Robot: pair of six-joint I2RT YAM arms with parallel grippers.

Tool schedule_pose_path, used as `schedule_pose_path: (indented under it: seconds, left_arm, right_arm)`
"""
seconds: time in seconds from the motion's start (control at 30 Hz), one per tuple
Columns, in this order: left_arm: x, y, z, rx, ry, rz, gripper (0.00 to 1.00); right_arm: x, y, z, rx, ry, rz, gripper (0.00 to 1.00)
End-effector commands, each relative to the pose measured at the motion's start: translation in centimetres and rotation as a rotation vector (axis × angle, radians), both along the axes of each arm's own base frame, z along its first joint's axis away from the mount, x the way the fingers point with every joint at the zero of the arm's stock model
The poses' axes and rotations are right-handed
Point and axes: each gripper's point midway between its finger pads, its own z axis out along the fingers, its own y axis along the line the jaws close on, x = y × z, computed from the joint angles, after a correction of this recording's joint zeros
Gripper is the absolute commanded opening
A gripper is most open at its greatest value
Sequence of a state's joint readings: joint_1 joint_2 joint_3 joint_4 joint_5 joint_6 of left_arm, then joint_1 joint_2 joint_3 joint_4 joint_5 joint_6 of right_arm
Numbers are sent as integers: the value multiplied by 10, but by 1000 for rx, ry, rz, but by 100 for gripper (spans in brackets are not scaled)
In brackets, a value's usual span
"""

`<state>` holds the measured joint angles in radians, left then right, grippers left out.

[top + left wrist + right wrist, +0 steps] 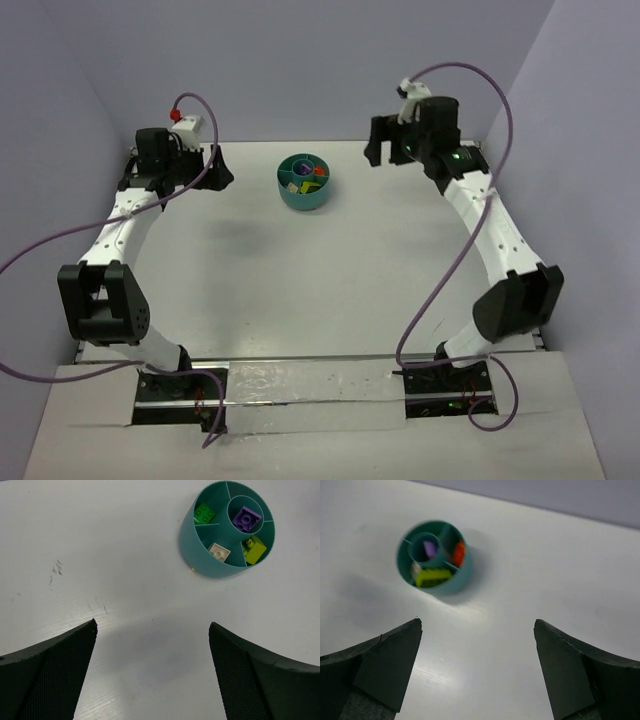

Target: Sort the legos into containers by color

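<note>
Top external: legos [306, 177] in bowl [302, 200], between left end effector [216, 167], right end effector [386, 150]; both spread apart, empty.

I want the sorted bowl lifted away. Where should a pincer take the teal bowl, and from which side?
Probably grip the teal bowl at its outer rim, from straight above: one finger outside, one inside a wedge compartment. It stands upright, mouth open, and its thin wall suits a pinch.
</note>
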<state>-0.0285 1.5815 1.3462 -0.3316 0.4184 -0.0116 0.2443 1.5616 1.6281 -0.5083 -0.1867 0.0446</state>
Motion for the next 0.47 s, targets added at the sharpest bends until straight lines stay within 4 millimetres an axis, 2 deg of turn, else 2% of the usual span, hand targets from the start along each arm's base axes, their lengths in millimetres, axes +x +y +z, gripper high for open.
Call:
schedule_pose_path:
  seconds: [0.0,0.13,0.17,0.2,0.43]
  left_arm:
    - [-24,17,20,28,-35,64,99]
    - [-43,21,21,30,-47,75,99]
    - [-48,24,22,36,-57,89,99]
    - [-50,36,24,45,-68,126,99]
    - [-59,40,34,54,-115,148,99]
  right_arm:
    - [-26,-53,-43,-99,73,-105,100]
    - [-48,-78,-61,-123,74,-162,100]
    - [-55,-85,-67,-131,69,-183,100]
    - [-60,-88,-70,-134,68,-197,100]
    - [-65,-90,-72,-87,70,-232,100]
